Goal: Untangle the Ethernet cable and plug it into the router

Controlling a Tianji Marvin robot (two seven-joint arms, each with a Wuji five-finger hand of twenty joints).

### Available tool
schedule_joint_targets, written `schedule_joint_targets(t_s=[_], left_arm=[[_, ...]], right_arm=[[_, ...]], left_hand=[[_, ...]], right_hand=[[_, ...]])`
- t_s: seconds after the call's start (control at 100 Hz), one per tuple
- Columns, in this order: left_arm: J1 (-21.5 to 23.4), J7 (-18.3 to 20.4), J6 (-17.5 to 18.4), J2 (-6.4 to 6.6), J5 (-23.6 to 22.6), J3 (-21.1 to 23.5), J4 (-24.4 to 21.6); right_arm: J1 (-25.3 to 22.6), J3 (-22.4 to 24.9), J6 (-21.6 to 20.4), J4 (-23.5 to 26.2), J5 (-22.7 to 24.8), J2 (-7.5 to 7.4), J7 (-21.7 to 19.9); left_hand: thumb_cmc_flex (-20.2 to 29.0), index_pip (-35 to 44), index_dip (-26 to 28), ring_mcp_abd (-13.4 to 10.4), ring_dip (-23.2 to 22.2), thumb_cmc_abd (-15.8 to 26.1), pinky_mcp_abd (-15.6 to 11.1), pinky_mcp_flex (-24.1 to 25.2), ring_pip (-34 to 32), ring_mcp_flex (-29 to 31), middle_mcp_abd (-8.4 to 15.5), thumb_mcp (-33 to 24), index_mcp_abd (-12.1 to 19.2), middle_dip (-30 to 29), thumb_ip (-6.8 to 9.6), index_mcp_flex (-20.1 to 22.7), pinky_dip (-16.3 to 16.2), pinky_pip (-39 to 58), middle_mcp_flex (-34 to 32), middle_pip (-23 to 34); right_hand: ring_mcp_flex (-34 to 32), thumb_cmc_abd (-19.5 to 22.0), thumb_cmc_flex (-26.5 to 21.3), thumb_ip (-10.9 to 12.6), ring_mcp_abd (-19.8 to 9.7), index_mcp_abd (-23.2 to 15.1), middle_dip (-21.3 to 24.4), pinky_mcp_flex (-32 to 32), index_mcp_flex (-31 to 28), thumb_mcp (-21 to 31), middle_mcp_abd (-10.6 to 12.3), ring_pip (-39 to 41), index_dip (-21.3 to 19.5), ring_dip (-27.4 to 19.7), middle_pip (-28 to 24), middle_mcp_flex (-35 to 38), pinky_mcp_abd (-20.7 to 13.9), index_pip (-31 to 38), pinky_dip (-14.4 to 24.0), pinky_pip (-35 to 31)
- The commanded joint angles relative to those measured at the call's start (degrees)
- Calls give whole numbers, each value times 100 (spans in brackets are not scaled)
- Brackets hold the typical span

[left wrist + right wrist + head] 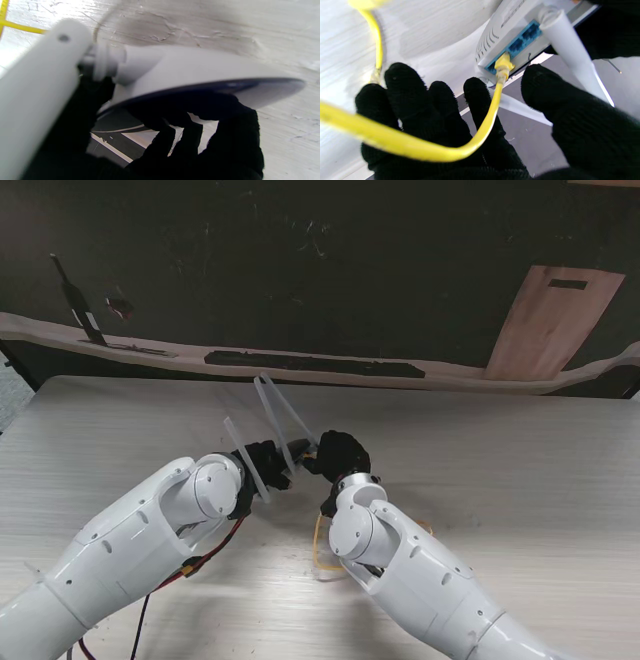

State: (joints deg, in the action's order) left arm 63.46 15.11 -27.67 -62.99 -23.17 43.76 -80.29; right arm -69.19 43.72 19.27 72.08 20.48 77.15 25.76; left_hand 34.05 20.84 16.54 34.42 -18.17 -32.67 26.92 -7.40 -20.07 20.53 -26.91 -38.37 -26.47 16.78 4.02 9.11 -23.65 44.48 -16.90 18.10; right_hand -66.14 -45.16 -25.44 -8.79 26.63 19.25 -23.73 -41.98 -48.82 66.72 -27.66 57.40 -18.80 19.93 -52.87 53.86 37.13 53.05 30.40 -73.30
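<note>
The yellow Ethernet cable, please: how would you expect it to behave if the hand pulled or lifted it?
Probably floppy: the Ethernet cable sags in a loose curve across the right hand. Its plug sits at a blue port of the router, so a tug would likely drag the router, which looks light.

Bright glare, blurred wrist close-ups
</note>
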Motion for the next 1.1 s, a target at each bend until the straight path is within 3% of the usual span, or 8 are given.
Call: schedule_joint_targets(t_s=[0.0, 0.25, 0.29, 0.35, 0.47, 0.66, 0.92, 1.09], left_arm=[[286, 395, -103, 20, 149, -159, 183], [279, 462, -151, 33, 226, -86, 128], [271, 472, -166, 37, 219, -85, 121], [263, 478, -195, 38, 221, -82, 114], [259, 455, -245, 29, 221, -86, 111], [211, 456, -305, 14, 283, -164, 154], [181, 426, -448, -7, 339, -225, 168], [155, 427, -477, -14, 361, -248, 185]], right_arm=[[-7, 56, -99, 59, 32, -54, -37], [81, 58, -546, 5, 333, -149, 8], [108, 49, -724, -39, 366, -162, 22], [148, 33, -1031, -122, 409, -174, 74], [162, 16, -1208, -131, 518, -212, 81], [154, -23, -1098, -69, 779, -308, -48], [23, -2, -1133, 135, 1167, -448, -100], [-35, 5, -1105, 230, 1216, -479, -156]], left_hand=[[1932, 1222, 420, -1325, -557, 1106, -1205, -620, -1578, 1116, 738, -918, 743, 607, 269, 1245, -706, 1656, -1462, 1330], [1918, 1199, 415, -1292, -563, 1113, -1176, -647, -1597, 1160, 730, -899, 730, 619, 288, 1305, -730, 1700, -1521, 1344], [1939, 1197, 415, -1280, -563, 1114, -1176, -647, -1597, 1163, 732, -898, 742, 619, 290, 1307, -730, 1701, -1522, 1343], [1953, 1192, 415, -1271, -563, 1124, -1146, -639, -1596, 1158, 733, -883, 723, 619, 289, 1301, -734, 1703, -1519, 1339], [1957, 1197, 419, -1259, -563, 1130, -1132, -641, -1598, 1163, 723, -861, 725, 618, 291, 1315, -739, 1710, -1533, 1337], [1943, 1197, 422, -1246, -570, 1162, -1125, -638, -1609, 1156, 712, -820, 718, 619, 294, 1323, -748, 1722, -1530, 1335], [1934, 1206, 427, -1221, -577, 1191, -1094, -655, -1631, 1198, 690, -782, 701, 626, 303, 1375, -763, 1748, -1584, 1354], [1937, 1195, 424, -1211, -575, 1206, -1089, -649, -1623, 1179, 689, -769, 697, 625, 309, 1376, -766, 1749, -1583, 1349]], right_hand=[[120, 43, -39, 106, 228, 236, 26, 212, 501, 53, -262, -44, 267, 48, 75, -127, 287, -660, 135, 95], [1512, -453, -690, 128, -346, -494, -222, 1371, 530, 512, 221, 221, 57, 794, -301, -1158, 187, -190, 118, -47], [2048, -721, -999, -409, -605, -888, -311, 1807, 493, 602, 420, 295, 783, 1052, -531, -1500, -261, 225, -78, -143], [2386, -917, -1156, -570, -818, -1180, -395, 2149, 544, 718, 586, 464, 912, 1222, -739, -1698, -578, 456, -85, -235], [2320, -903, -1051, -555, -807, -964, -408, 2104, 521, 757, 627, 518, 941, 1262, -814, -1486, -559, 489, -68, -296], [1994, -1017, -810, -584, -466, -441, -386, 1894, 3, 668, 338, 709, 1005, 1321, -839, -951, -231, 569, -8, -399], [1911, -1030, -697, -552, -386, -383, -396, 1803, -146, 615, 255, 875, 911, 1367, -885, -816, -163, 566, 81, -522], [1831, -1192, -1008, -740, -364, -419, -390, 1735, -177, 672, 255, 916, 924, 1358, -893, -720, -126, 641, 133, -551]])
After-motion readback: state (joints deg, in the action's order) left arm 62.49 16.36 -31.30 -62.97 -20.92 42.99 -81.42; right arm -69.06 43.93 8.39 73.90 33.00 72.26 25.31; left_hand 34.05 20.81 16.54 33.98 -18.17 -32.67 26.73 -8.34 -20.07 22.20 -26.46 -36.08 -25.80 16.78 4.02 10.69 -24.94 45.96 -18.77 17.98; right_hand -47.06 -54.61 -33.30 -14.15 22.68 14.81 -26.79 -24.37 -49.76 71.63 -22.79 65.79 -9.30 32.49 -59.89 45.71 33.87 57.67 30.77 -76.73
